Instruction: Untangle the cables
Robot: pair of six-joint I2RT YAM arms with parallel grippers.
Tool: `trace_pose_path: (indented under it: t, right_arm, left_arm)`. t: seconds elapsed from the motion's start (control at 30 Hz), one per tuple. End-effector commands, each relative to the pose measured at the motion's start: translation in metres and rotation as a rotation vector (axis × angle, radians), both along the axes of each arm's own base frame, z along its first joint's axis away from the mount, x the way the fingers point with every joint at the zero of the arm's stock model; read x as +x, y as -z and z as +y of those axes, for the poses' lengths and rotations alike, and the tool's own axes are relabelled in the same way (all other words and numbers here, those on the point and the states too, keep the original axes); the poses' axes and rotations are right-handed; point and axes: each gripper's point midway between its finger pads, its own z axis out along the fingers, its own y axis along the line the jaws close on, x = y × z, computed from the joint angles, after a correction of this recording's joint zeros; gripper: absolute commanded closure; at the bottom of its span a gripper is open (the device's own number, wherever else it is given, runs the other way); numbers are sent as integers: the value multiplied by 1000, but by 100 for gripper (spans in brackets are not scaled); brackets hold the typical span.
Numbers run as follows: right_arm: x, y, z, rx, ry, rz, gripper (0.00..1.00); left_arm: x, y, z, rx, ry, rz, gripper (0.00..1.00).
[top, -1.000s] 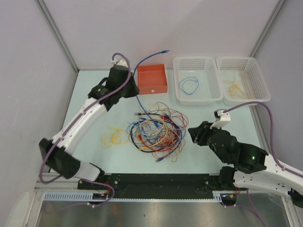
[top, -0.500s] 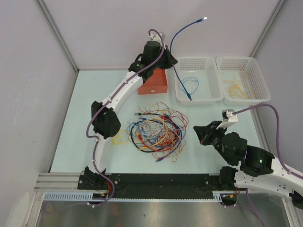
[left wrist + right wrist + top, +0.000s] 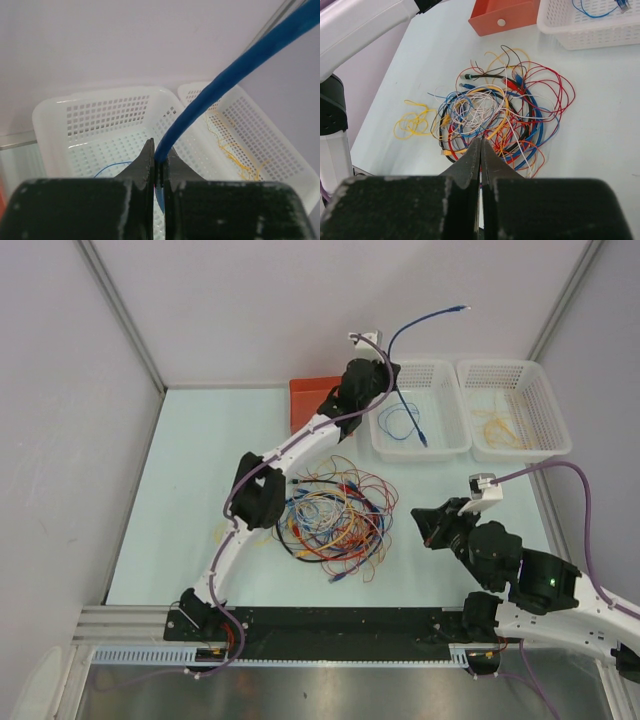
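The cables [image 3: 335, 515] lie as a tangle of red, orange, blue, white and black wires in the middle of the table, also seen in the right wrist view [image 3: 500, 120]. My left gripper [image 3: 388, 378] is raised over the left white basket [image 3: 420, 452] and shut on a thick blue cable [image 3: 420, 320]. That cable arcs up and its other end hangs down into the basket. In the left wrist view the blue cable [image 3: 240, 65] leaves the left gripper [image 3: 160, 150] at its fingertips. My right gripper [image 3: 425, 525] is shut and empty, just right of the tangle and apart from it [image 3: 481, 142].
An orange box [image 3: 305, 400] stands at the back, partly behind the left arm. A thin blue wire loop [image 3: 400, 422] lies in the left basket. The right white basket [image 3: 515, 452] holds yellow wires [image 3: 497, 425]. A loose yellow wire coil [image 3: 412, 125] lies left of the tangle.
The left arm has swung right from beside the orange box to above the left basket, carrying the blue cable up clear of the tangle. The right gripper has closed.
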Motion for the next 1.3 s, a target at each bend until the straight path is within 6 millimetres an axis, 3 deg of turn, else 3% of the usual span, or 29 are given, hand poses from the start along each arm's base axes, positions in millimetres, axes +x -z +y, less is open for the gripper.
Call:
trace_pose_path:
  t: [0.0, 0.03, 0.1, 0.13, 0.23, 0.43, 0.57, 0.63, 0.67, 0.7, 0.73, 0.77, 0.8, 0.83, 0.87, 0.9, 0.93, 0.97, 1.0, 1.03, 1.07, 1.2, 1.23, 1.27]
  right_arm:
    - [5, -6, -4, -2, 27, -35, 100]
    - [6, -6, -4, -5, 31, -37, 100]
    - [6, -4, -6, -13, 37, -36, 100]
    - [6, -5, -8, -10, 45, -36, 100]
    - [6, -6, -11, -3, 53, -38, 99]
    - [6, -11, -16, 19, 60, -48, 99]
    - [5, -12, -15, 32, 56, -49, 99]
    - [5, -14, -16, 40, 63, -52, 99]
    - [6, -15, -17, 39, 65, -54, 98]
    - [6, -16, -19, 41, 74, -58, 98]
    - [8, -15, -24, 30, 99, -59, 97]
    - [9, -16, -28, 28, 114, -60, 97]
    - [10, -16, -29, 16, 122, -61, 96]
    - [12, -16, -30, -8, 118, -67, 95]
    - [13, -13, -27, -34, 113, -61, 93]
    - [13, -6, -18, -72, 81, -38, 92]
    - [17, 0, -16, -104, 81, -19, 91]
    - [19, 7, -10, -127, 66, 3, 90]
    - [16, 15, 1, -133, 13, 40, 89]
    - [22, 32, 9, -179, 10, 92, 89]
    - [23, 38, 17, -180, -9, 117, 89]
    - [25, 69, 52, -228, -104, 196, 89]
    - [25, 84, 58, -262, -120, 225, 89]
    - [25, 90, 63, -269, -139, 234, 89]
  left_arm:
    - [9, -43, 14, -14, -89, -136, 95]
    - [8, -41, 14, -8, -88, -132, 68]
    - [8, -43, 15, -6, -91, -134, 37]
    - [8, -50, 17, -13, -104, -142, 1]
    - [7, -71, 26, -25, -139, -187, 0]
    - [-8, -138, 48, -63, -185, -285, 0]
    - [-33, -172, 42, -49, -145, -350, 0]
    - [-42, -178, 43, -26, -151, -345, 0]
    - [-48, -166, 41, 5, -169, -314, 0]
    - [-62, -185, 52, -2, -184, -315, 0]
    - [-71, -187, 58, 6, -200, -298, 0]
    - [-79, -156, 55, 57, -196, -233, 0]
    - [-99, -175, 77, 60, -223, -213, 0]
    - [-108, -166, 85, 86, -232, -176, 0]
    - [-116, -125, 90, 143, -229, -89, 0]
    - [-138, -139, 118, 138, -262, -63, 0]
    - [-147, -121, 129, 135, -275, 4, 0]
    - [-162, -73, 145, 214, -287, 98, 0]
    - [-174, -60, 155, 223, -288, 129, 0]
    - [-195, -74, 172, 167, -283, 136, 0]
    - [-212, -29, 185, 236, -270, 220, 1]
    - [-271, 17, 217, 258, -189, 355, 0]
    - [-284, 38, 223, 274, -172, 401, 1]
    - [-298, 35, 233, 260, -165, 405, 1]
